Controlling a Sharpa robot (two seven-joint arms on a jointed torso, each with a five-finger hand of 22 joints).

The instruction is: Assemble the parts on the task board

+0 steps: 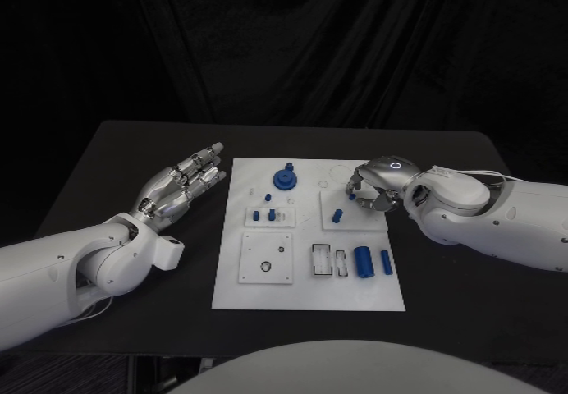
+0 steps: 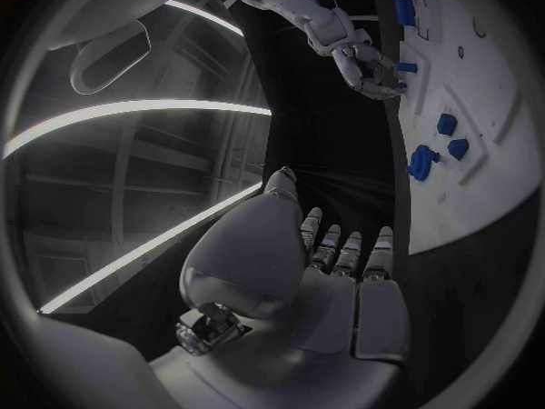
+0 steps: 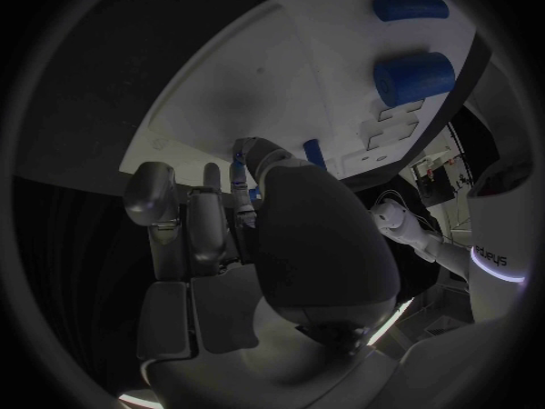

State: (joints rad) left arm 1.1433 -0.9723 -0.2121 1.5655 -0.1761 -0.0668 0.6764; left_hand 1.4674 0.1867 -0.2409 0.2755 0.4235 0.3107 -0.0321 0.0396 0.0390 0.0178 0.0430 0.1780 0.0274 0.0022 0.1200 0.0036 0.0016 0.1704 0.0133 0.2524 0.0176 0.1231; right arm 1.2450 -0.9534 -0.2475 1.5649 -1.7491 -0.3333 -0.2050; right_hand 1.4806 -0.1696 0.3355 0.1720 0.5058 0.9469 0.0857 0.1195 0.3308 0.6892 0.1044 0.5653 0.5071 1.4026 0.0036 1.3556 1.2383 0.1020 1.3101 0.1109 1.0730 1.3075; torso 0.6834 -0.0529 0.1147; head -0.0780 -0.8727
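Note:
The white task board [image 1: 308, 289] lies in the middle of the black table. On it are a blue gear-like part [image 1: 284, 176], two short blue pegs [image 1: 265, 216] in a small plate, one blue peg [image 1: 337, 216] and two blue cylinders [image 1: 374, 261]. My right hand [image 1: 377, 185] hovers over the board's far right part, fingers curled. It is part open around a small blue pin [image 3: 237, 159], just beyond the single peg [image 3: 313, 154]. My left hand [image 1: 184, 185] is held above the table left of the board, fingers straight and holding nothing.
A square plate with a black ring [image 1: 265, 267] sits at the board's near left, and slotted holders [image 1: 322, 258] sit beside the cylinders. Bare black table [image 1: 461, 279] surrounds the board on all sides.

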